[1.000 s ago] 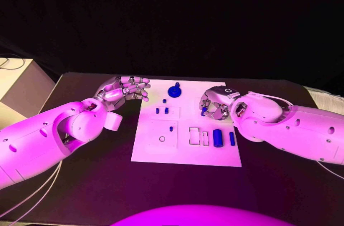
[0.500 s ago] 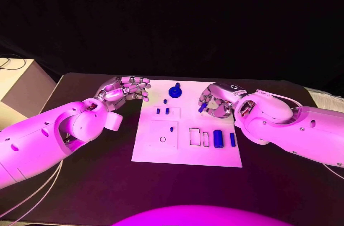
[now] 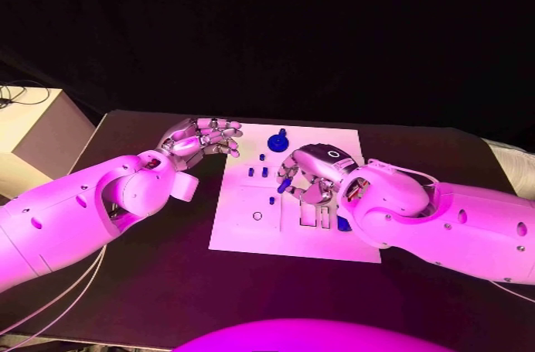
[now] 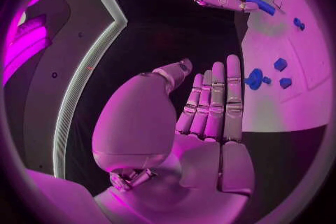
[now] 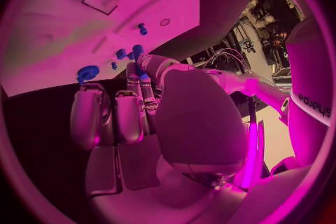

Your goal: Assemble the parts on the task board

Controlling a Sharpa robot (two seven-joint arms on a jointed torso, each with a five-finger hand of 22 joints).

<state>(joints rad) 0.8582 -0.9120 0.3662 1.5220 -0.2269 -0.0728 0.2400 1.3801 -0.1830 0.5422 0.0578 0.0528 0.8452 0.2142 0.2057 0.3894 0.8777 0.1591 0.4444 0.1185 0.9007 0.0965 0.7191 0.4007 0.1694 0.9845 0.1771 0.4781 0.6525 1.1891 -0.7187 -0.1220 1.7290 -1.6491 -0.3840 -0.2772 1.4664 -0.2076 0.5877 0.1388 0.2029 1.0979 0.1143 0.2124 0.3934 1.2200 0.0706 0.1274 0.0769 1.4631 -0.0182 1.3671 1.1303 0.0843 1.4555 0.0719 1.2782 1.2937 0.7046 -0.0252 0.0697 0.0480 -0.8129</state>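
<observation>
The white task board (image 3: 240, 232) lies in the middle of the black table. My right hand (image 3: 312, 176) hovers over the board's centre and pinches a small blue peg (image 3: 284, 184), also seen in the left wrist view as the blue peg (image 4: 260, 4) and in the right wrist view as the blue peg (image 5: 138, 54). My left hand (image 3: 203, 141) hangs at the board's far left corner, fingers stretched out and empty (image 4: 213, 106). A round blue part (image 3: 277, 141) stands at the far edge. Four small blue parts (image 3: 261, 171) stand left of the right hand. A blue cylinder (image 3: 341, 223) is half hidden by my right arm.
A small ring (image 3: 257, 215) lies on the board's left half, beside rectangular recesses (image 3: 303, 213). A pale box (image 3: 39, 135) stands off the table's left side. My right forearm (image 3: 446, 220) covers the board's right edge.
My right hand has carried the blue peg from the board's right part leftward to over its middle. The left hand has stayed where it was.
</observation>
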